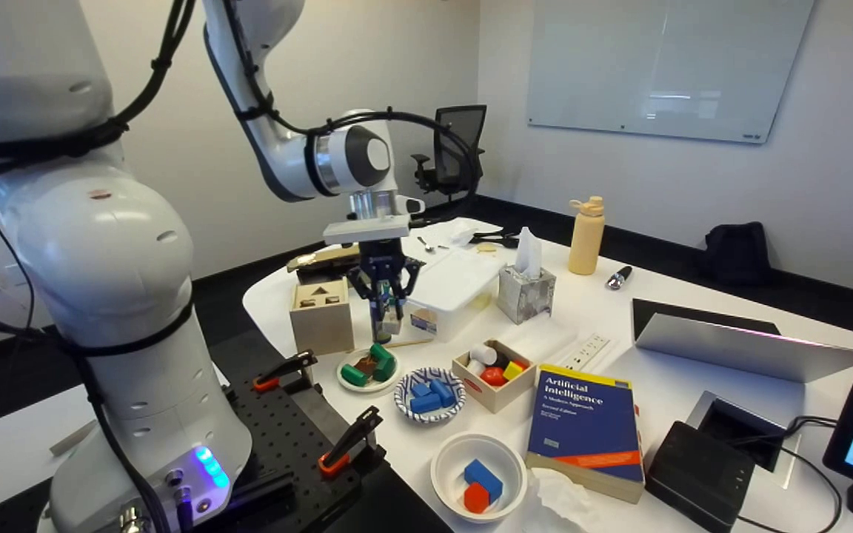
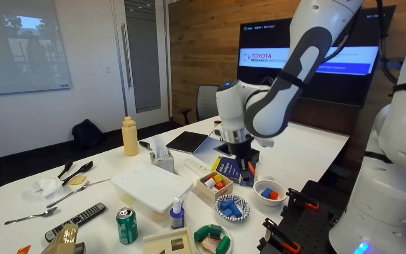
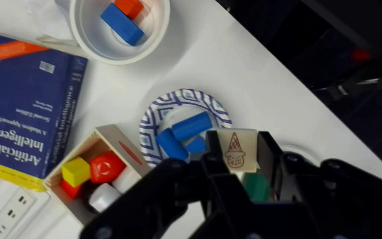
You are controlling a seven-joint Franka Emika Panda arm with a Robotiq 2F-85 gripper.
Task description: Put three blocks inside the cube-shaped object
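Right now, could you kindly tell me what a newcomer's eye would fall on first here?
Probably the large white robot arm reaching over the table in both exterior views. Next, likely, the pale block bearing an ice-cream picture, clamped in the gripper in the wrist view. Then perhaps the blue block and red block in the white bowl, near the blue book.

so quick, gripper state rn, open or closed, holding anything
Gripper: closed, holding a pale block with an ice-cream cone drawn on it.
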